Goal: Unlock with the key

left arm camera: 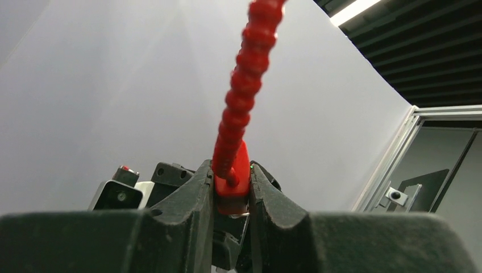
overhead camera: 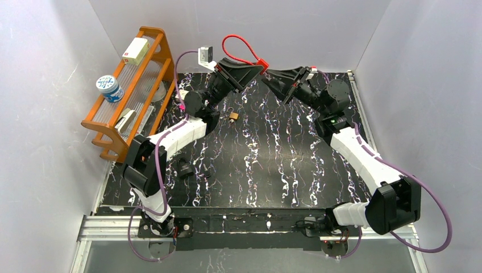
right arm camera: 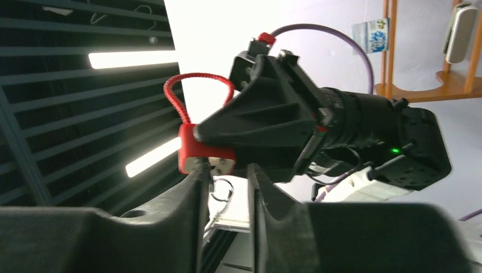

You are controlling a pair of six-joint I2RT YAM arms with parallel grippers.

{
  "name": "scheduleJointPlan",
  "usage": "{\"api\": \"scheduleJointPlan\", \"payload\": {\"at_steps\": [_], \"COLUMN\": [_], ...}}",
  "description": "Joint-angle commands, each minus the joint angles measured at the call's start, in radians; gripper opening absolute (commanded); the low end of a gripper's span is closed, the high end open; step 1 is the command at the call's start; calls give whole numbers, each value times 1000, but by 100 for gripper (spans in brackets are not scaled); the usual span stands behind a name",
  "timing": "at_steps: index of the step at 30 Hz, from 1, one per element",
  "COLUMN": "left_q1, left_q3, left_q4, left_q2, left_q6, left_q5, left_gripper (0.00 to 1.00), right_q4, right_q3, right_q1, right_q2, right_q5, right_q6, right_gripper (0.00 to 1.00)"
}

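Held up above the far middle of the black marbled table [overhead camera: 256,170]: red plastic lock with a red cable loop [overhead camera: 262,63], body clamped between the fingers of the left gripper [left arm camera: 232,200]. Just right of it, right gripper [right arm camera: 224,182], fingers parted and gripping nothing, flanking the small silver key [right arm camera: 223,165] at the lock's underside. Lying on the table, nearer and to the left: small brass padlock [overhead camera: 233,116].

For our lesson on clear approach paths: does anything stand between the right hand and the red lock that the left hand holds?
Nothing visible does. The right hand sits right at the red lock, which the left hand holds aloft; only a key ring hangs between its fingers.
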Motion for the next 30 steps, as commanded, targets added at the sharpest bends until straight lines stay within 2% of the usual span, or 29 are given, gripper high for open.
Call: {"api": "scheduleJointPlan", "payload": {"at_steps": [1,4,10,15,18,22,25,27,30], "left_q1": [-25,-24,-7,22,26,26,27,28,29], "left_q3": [22,-11,-81,-137,-139,-135,-158,-140,-117], "left_q4": [166,144,112,76,-66,-366,-570,-694,-766], "left_q2": [-34,-50,-88,-137,-178,-244,-307,-329,-337], "left_q6": [14,9,-12,34,168,468,727,836,903], "left_q5": [-49,-57,-41,8,140,340,350,347,351], "left_gripper": [0,0,0,0,0,0,0,0,0], "right_q4": [42,102,-81,-192,-267,-450,-571,-592,-567], "right_q3": [-48,-87,-148,-204,-183,-42,62,75,53], "right_q1": [30,10,-38,-65,-89,-105,-106,-106,-105], "right_q2": [-42,-71,-159,-229,-235,-175,-168,-201,-257], "right_q5": [10,41,64,81,67,-27,-41,-21,-25], "right_q6": [203,159,5,-147,-344,-743,-1012,-1130,-1244], "right_gripper": [41,50,64,69,69,68,67,68,69]}}
